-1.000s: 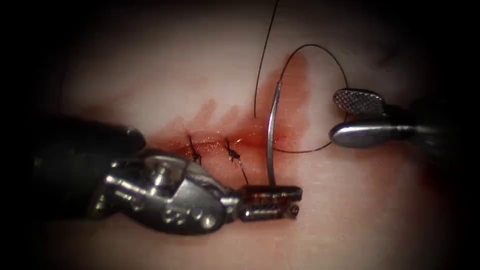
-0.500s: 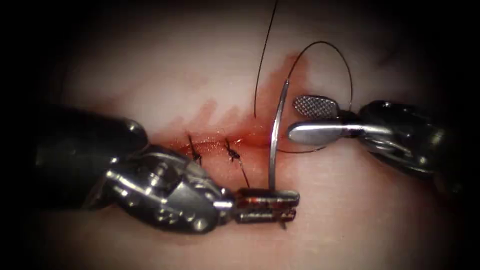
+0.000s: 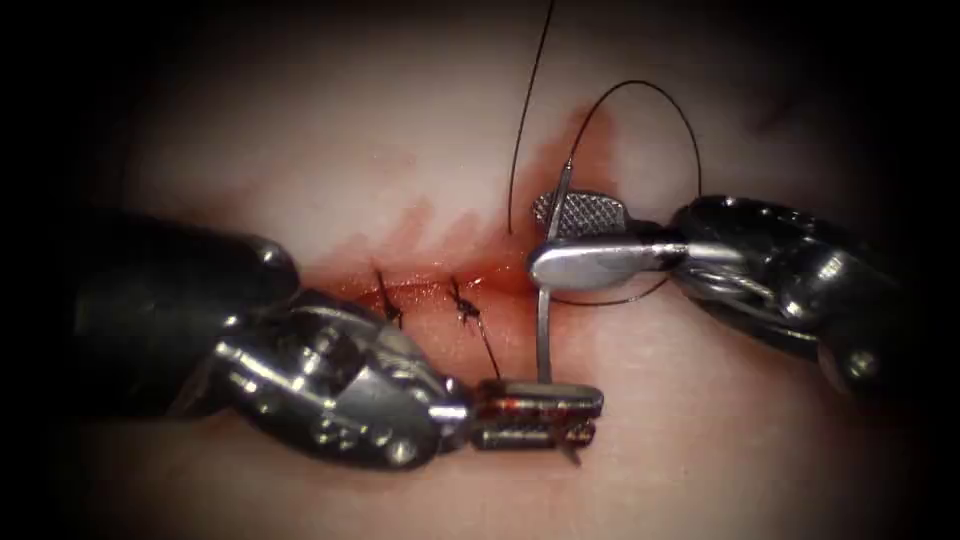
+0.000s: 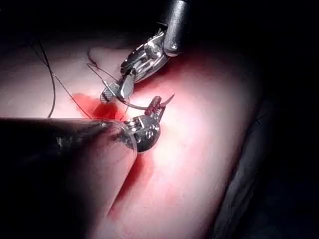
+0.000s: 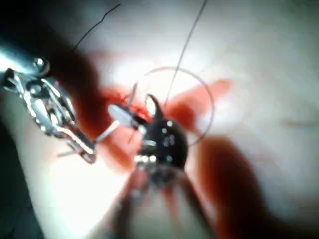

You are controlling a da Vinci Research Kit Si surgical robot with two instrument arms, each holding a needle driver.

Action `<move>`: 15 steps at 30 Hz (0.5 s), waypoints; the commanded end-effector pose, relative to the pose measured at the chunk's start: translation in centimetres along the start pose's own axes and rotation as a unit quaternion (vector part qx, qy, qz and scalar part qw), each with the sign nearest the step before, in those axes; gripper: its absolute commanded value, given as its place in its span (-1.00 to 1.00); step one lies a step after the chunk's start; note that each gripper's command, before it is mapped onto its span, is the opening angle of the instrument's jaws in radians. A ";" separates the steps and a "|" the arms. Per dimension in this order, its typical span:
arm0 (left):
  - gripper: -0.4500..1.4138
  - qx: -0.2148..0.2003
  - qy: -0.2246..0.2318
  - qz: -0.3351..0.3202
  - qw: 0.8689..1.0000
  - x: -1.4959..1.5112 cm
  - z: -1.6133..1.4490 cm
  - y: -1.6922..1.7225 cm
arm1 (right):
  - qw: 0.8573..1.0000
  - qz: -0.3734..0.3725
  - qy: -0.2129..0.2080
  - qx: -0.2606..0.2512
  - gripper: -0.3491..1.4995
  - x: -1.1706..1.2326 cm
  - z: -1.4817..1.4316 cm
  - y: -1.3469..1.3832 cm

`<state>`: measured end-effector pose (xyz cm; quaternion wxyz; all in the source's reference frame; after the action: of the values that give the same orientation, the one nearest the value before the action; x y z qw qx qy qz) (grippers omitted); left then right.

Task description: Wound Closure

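My left tool lies on the near side of the cut, jaws shut on the curved needle close to its point, which pokes out just beyond them. The needle stands up across the cut's right end, free of the tissue. My right tool comes in from the right, open, with one jaw on each side of the needle's upper half. Black thread loops from the needle's tail round behind the right tool. In the left wrist view the left tool holds the needle.
Two tied stitches cross the cut left of the needle. Red fluid stains the tissue around the cut's right end. A second thread strand runs down from the top edge toward the cut.
My right tool has moved left, open, until its jaws straddle the needle's upper half. The left tool has kept hold of the needle and barely shifted.
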<state>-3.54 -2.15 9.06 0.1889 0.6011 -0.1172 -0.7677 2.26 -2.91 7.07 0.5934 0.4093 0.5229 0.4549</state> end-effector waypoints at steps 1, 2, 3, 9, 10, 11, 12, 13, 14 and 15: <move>-1.00 0.000 0.000 -0.001 1.000 -0.02 0.07 0.04 | 1.000 0.001 -0.001 0.001 0.47 -0.07 0.06 0.02; -1.00 0.000 0.000 -0.001 1.000 -0.02 0.07 0.04 | 1.000 0.001 -0.002 0.002 0.45 -0.07 0.07 0.02; -1.00 0.000 0.000 -0.001 1.000 -0.02 0.07 0.04 | 1.000 0.004 -0.003 0.003 0.43 -0.08 0.07 0.01; -1.00 0.000 0.000 -0.001 1.000 -0.02 0.07 0.04 | 1.000 0.004 -0.011 0.012 0.23 -0.10 0.09 -0.01; -1.00 0.000 0.000 -0.001 1.000 -0.02 0.07 0.04 | 1.000 0.007 -0.015 0.016 0.09 -0.11 0.10 -0.03; -1.00 0.000 0.000 -0.001 1.000 -0.02 0.07 0.04 | 1.000 0.006 -0.018 0.020 0.00 -0.11 0.10 -0.04; -1.00 0.000 0.000 -0.001 1.000 -0.02 0.07 0.04 | 1.000 0.006 -0.020 0.023 -0.16 -0.12 0.11 -0.04; -1.00 0.000 0.001 -0.001 1.000 -0.02 0.07 0.04 | 0.999 0.005 -0.021 0.028 -0.40 -0.12 0.11 -0.04; -1.00 0.000 0.001 -0.001 1.000 -0.01 0.07 0.04 | 0.999 0.005 -0.022 0.031 -0.89 -0.11 0.11 -0.04; -1.00 0.000 0.001 -0.001 1.000 -0.01 0.07 0.04 | 0.999 0.004 -0.018 0.032 -1.00 -0.10 0.11 -0.04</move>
<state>-3.55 -2.16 9.06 0.1891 0.6011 -0.1171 -0.7676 2.31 -2.96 7.02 0.5865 0.4383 0.5247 0.4343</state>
